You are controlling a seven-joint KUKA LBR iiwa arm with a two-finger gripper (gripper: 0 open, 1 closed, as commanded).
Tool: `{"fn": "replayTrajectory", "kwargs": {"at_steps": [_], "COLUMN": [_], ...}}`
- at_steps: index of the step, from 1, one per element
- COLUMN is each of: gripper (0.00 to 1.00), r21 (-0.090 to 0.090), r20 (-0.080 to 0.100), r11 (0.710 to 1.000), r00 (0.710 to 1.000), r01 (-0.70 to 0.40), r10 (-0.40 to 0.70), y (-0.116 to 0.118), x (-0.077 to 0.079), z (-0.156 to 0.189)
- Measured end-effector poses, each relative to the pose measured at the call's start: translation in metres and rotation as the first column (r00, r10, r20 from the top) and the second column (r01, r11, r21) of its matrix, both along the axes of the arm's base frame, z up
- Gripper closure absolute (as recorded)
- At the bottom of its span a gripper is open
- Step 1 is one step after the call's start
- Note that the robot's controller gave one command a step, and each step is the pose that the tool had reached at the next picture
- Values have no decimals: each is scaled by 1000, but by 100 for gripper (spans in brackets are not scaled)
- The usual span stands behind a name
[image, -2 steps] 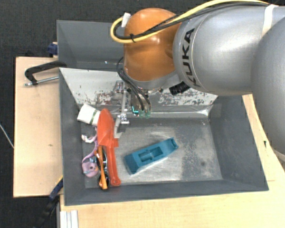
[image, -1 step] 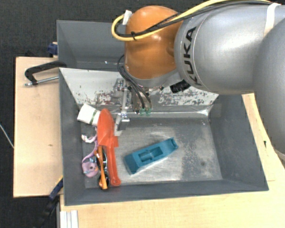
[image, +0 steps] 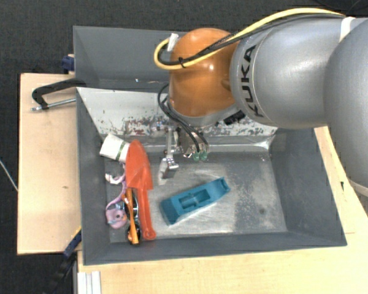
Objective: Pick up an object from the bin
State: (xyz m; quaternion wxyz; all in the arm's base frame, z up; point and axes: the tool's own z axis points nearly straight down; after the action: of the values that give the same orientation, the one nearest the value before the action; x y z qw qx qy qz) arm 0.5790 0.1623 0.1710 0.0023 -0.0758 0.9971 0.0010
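Camera view is showing the gripper [image: 183, 159] hanging over the bare floor of the bin [image: 306, 182] near the middle of the back wall, fingers spread apart and pinching nothing. It's sitting between two candidates: the orange scoop-shaped tool [image: 139, 179] lying along the left wall, wide end just beside the nearer fingertip, and the blue plastic block [image: 194, 201] lying tilted toward the front wall, a little apart from the fingers. So I'm not calling which one it's going for.

What I'm worrying about: dropping straight down from here means closing on bare metal, and going left risks a fingertip clipping the scoop's edge and shoving it into the left-side heap. The block is lying diagonal, so fingers not squared to its narrow side are probably slipping off.

Counting: one orange tool, one blue block, one white cup [image: 113, 147] by the left wall, one pink-purple looped thing [image: 116, 212] near the front-left corner, and possibly one dark-and-yellow bit [image: 132, 216] half under the scoop's handle, which is hard to make out
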Motion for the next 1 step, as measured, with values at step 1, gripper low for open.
{"fn": "replayTrajectory", "kwargs": {"at_steps": [1], "gripper": [0], "r21": [-2], "r20": [-2], "r11": [946], "r00": [946], "r01": [-325], "r10": [325], "y": [-58], "x": [-46], "z": [-12]}}
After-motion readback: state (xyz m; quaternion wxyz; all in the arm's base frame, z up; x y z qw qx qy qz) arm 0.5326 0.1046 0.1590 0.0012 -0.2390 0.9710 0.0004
